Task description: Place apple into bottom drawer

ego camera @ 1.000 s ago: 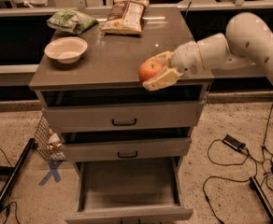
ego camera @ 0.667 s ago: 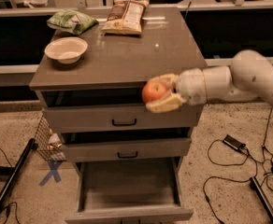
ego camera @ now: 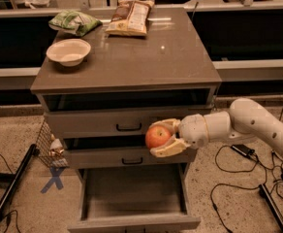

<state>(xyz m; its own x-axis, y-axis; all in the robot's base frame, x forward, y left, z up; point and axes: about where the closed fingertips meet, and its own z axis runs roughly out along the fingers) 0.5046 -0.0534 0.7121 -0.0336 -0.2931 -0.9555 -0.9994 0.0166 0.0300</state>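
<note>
My gripper (ego camera: 165, 139) is shut on the red-orange apple (ego camera: 157, 137) and holds it in front of the cabinet, level with the gap between the two upper drawers. The white arm reaches in from the right. The bottom drawer (ego camera: 134, 193) stands pulled open below, its flat grey floor bare. The apple hangs above the drawer's right half, well clear of its floor.
On the cabinet top (ego camera: 146, 57) are a white bowl (ego camera: 69, 51), a green bag (ego camera: 74, 22) and a snack bag (ego camera: 131, 17). The two upper drawers with black handles (ego camera: 129, 127) stand slightly open. Cables (ego camera: 238, 178) lie on the floor at right, a black pole (ego camera: 10, 186) at left.
My gripper has carried the apple down from the level of the cabinet top's edge, past the top drawer's front, to the height of the middle drawer.
</note>
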